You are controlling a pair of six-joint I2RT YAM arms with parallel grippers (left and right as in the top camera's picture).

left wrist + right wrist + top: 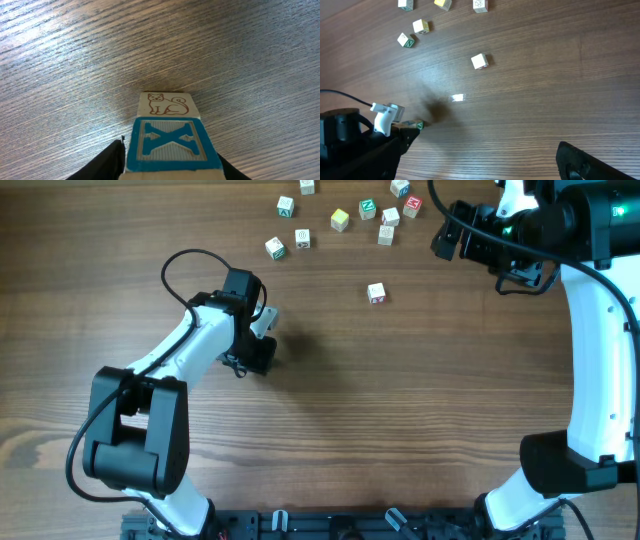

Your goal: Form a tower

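Note:
My left gripper [262,352] [170,161] is shut on a pale wooden cube [169,142]. The cube has a blue X on its side, and it sits on top of another cube with a brown cat drawn on it. In the right wrist view the same cube [413,124] peeks out at the left arm's tip. My right gripper [441,242] [480,162] hangs open at the back right with nothing between its fingers. One pale cube with a red-marked side [376,293] [479,61] stands alone mid-table. The tower is two cubes high, at my left gripper.
Several loose letter cubes are scattered along the far edge, among them a yellow-topped one [340,219], a green-lettered one [275,247] and a red one [411,206]. The right arm's white links [600,370] run down the right side.

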